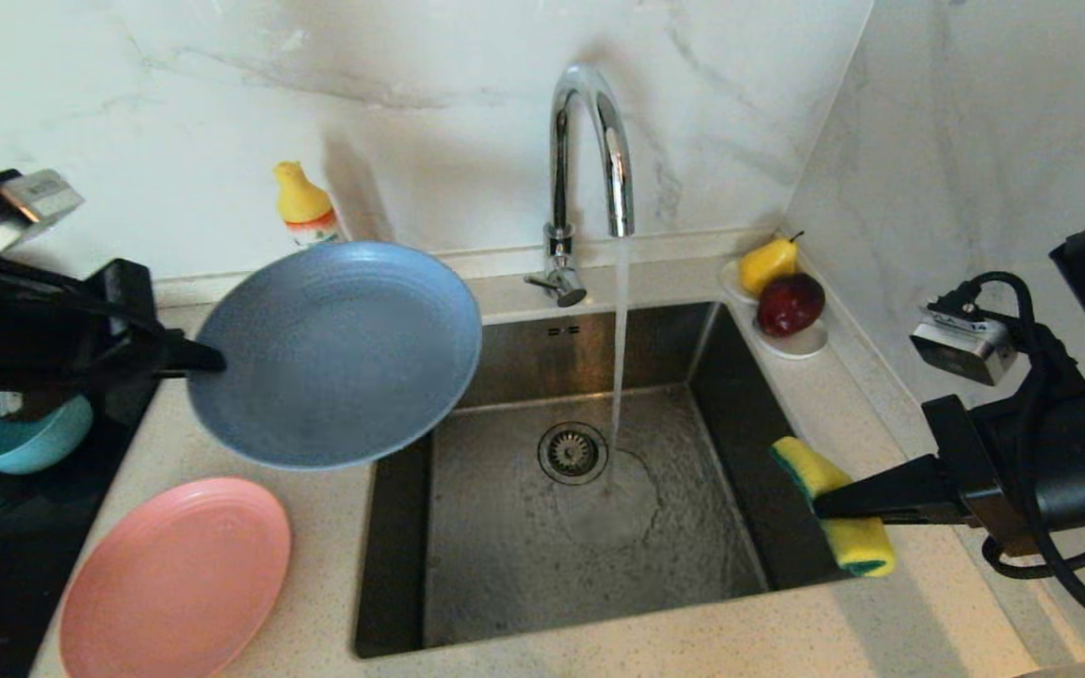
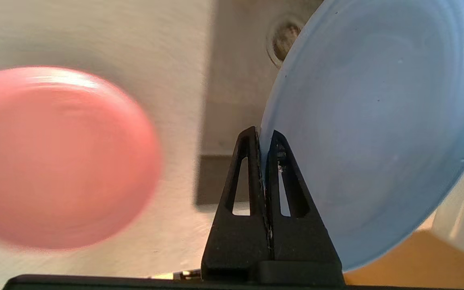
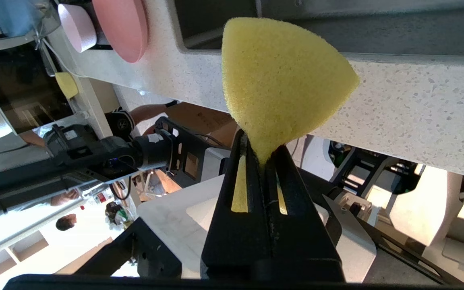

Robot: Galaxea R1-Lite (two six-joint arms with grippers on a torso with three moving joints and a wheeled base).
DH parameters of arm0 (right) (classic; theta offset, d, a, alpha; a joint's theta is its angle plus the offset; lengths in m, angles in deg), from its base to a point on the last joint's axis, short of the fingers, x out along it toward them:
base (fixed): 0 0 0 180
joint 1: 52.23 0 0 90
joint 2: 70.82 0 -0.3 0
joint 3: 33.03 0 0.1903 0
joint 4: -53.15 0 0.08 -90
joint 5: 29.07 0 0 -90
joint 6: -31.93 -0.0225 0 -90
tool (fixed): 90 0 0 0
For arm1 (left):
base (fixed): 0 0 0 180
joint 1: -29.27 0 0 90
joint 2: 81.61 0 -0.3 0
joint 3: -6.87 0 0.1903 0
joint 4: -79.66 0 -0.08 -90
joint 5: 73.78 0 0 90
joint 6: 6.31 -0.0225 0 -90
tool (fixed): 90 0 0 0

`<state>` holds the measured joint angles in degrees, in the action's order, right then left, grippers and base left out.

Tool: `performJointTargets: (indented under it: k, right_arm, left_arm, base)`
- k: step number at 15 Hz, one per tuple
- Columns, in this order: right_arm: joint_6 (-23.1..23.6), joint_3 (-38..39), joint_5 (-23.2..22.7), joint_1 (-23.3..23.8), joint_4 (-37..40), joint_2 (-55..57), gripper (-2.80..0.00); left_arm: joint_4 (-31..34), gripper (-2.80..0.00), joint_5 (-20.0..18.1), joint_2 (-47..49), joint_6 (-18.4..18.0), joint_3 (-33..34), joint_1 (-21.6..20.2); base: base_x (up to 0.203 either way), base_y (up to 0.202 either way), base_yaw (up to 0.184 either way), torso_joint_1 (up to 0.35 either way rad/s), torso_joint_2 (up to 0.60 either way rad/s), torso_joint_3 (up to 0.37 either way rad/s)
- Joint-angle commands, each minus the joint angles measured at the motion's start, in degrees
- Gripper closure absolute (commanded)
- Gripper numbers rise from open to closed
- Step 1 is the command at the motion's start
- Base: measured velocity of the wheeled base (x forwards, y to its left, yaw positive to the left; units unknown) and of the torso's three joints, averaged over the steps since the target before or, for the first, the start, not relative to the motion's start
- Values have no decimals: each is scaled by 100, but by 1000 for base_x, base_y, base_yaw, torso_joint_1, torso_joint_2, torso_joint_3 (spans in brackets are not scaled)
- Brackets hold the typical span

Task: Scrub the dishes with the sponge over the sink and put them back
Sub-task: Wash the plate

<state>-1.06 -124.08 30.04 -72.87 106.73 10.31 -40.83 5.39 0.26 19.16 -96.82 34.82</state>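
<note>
My left gripper [image 1: 208, 358] [image 2: 261, 135] is shut on the rim of the grey-blue plate [image 1: 335, 353] [image 2: 373, 133], holding it in the air over the sink's left edge. My right gripper [image 1: 825, 504] [image 3: 261, 147] is shut on the middle of the yellow sponge [image 1: 834, 504] [image 3: 280, 76] at the right rim of the sink [image 1: 693, 574]. Water runs from the chrome tap [image 1: 590, 141] into the basin beside the drain [image 1: 572, 452]. The salmon-pink plate [image 1: 175, 579] [image 2: 54, 157] [image 3: 121, 26] lies on the counter left of the sink. A teal bowl [image 1: 24, 438] sits at far left. The pale pink bowl [image 3: 77, 26] lies left of the pink plate.
A white saucer [image 1: 797, 344] with a yellow pear and a dark red apple stands at the sink's back right corner. A yellow soap bottle [image 1: 305, 202] stands against the marble wall behind the plate. A black hob [image 1: 6, 537] covers the counter's far left.
</note>
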Motion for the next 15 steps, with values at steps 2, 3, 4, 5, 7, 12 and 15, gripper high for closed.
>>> performJointTargets:
  k: [2,3,4,5,7,12,15]
  right_arm:
    - [-23,100,-90,19,9,-239,0]
    - [-15,134,-132,71,3,-284,0]
    - [-15,151,-198,154,3,-334,0]
    - [-15,160,-229,206,11,-384,0]
    - [-9,225,-259,267,3,-498,0]
    - [-7,315,-347,271,39,-910,0]
    - [-15,404,-352,271,59,-1096,0]
  left_arm:
    - [-804,0,624,851,234,251,1155]
    - [-1005,0,884,1105,310,245,1433]
    - [-1199,0,1054,1356,358,230,1663]
    - [-1407,0,1136,1546,402,218,1863]
    - [-1777,0,1197,1882,535,206,2178]
    - [-2521,0,1232,2556,608,184,2611]
    - [-2677,0,1243,2909,661,7,2861]
  base:
    - [0,0,0,0,0,0]
    - [0,0,0,0,0,0]
    - [0,0,0,0,0,0]
    - [0,0,0,0,0,0]
    - [0,0,0,0,0,0]
    - [0,0,0,0,0,0]
    - [0,0,0,0,0,0]
